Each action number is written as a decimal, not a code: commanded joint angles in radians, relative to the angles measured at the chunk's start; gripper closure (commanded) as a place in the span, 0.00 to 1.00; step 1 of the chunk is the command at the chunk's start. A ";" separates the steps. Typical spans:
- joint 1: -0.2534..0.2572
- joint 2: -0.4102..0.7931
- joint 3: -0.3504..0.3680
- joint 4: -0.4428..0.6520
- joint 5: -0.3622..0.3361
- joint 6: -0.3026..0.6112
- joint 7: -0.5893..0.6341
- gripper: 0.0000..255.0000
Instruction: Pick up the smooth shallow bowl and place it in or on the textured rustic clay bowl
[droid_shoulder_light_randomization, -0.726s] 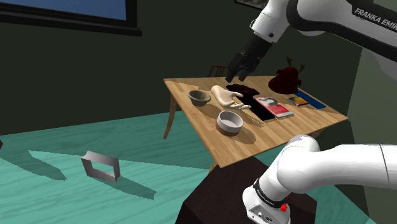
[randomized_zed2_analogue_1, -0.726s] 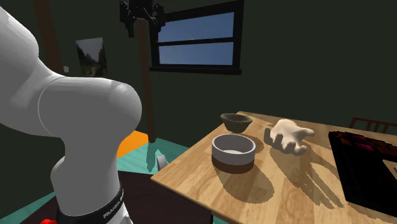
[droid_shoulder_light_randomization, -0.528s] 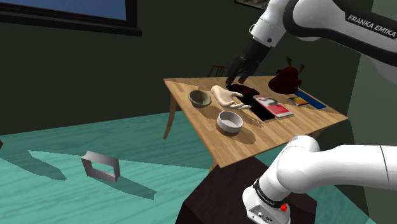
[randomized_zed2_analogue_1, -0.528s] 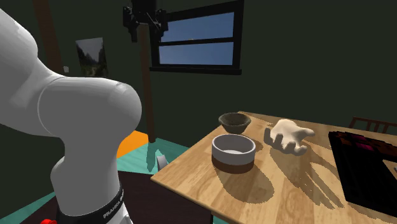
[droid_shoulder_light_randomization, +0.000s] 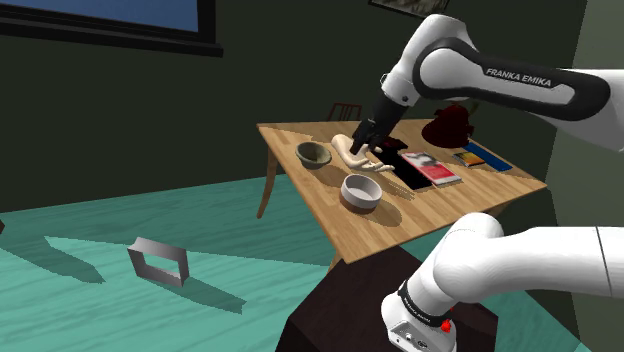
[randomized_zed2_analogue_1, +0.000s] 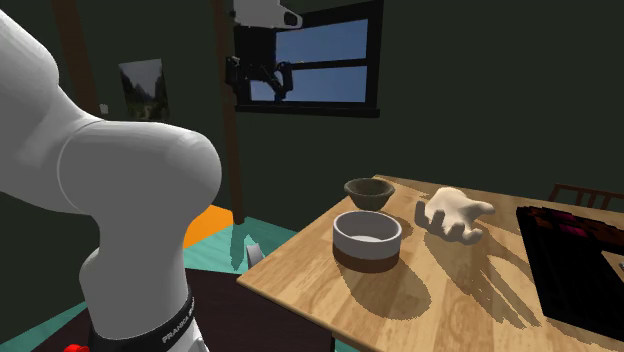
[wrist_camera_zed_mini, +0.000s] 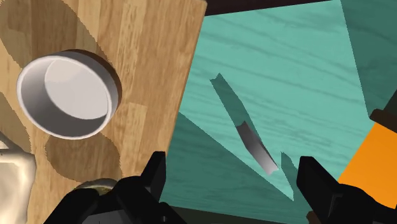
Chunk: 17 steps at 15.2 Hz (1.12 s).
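On the table (wrist_camera_zed_mini: 154, 57), the gripper (wrist_camera_zed_mini: 234, 172) hides most of the olive bowl (wrist_camera_zed_mini: 95, 184).

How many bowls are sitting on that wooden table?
2: an olive-brown bowl by the table's edge, and a white bowl with a brown base, nearer the stand.

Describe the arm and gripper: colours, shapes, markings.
The arm is built of rounded white links with dark joints; a dark band on the forearm carries white FRANKA EMIKA lettering. A small red spot sits near its base. The gripper is all black, with two blocky fingers.
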 joint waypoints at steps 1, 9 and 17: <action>-0.012 0.014 -0.026 -0.044 -0.018 0.055 -0.030 0.00; -0.052 0.161 -0.147 -0.157 -0.079 0.301 -0.158 0.00; -0.052 0.419 -0.291 -0.180 -0.080 0.569 -0.315 0.00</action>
